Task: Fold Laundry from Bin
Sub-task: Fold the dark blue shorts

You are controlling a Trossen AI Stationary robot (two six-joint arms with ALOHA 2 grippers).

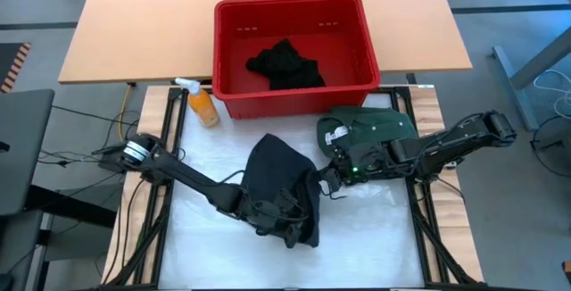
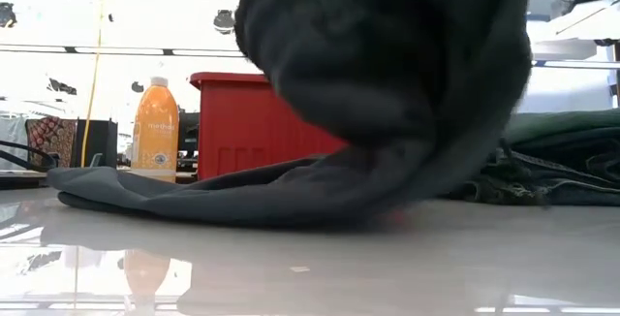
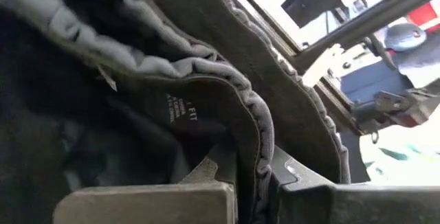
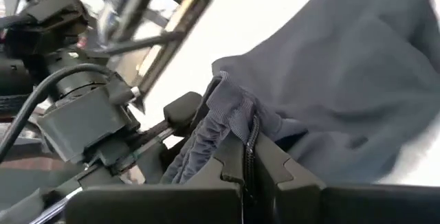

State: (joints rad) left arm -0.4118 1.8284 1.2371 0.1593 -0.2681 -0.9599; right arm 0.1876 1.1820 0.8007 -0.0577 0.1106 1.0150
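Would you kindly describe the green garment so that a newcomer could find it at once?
Start at the red bin on the table. In front of its right corner lies a folded dark green garment. Unlike the black garments nearby, it is green and bears a small pale label.

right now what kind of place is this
Probably a robot lab or workshop, not a home: a metal-framed table, a wooden desk behind it, loose cables on the floor, and a red bin of laundry.
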